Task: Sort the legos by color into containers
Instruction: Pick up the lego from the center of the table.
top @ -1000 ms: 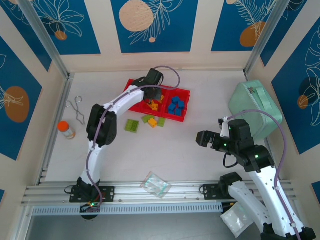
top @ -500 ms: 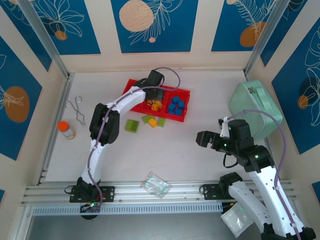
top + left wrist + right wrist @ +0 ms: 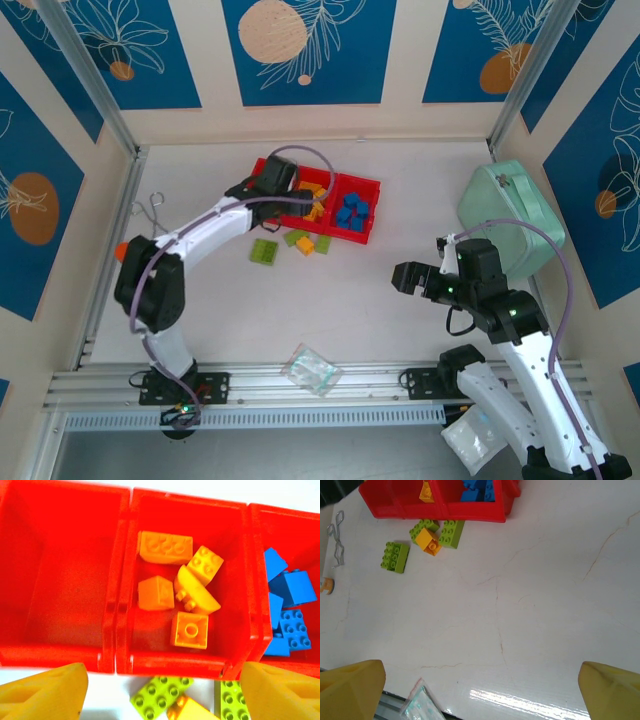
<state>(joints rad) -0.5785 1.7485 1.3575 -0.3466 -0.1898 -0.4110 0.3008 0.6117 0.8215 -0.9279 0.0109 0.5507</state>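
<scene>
Legos (image 3: 427, 540) beside tray (image 3: 435, 511) front wall; left pincer (image 3: 162, 692) spread above.

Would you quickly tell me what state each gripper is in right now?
Left gripper: open, holding nothing.
Right gripper: open, holding nothing.

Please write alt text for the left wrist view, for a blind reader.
Red tray from above: left compartment looks empty, middle holds orange-yellow bricks, right holds blue bricks. Lime green bricks lie just outside it.
</scene>
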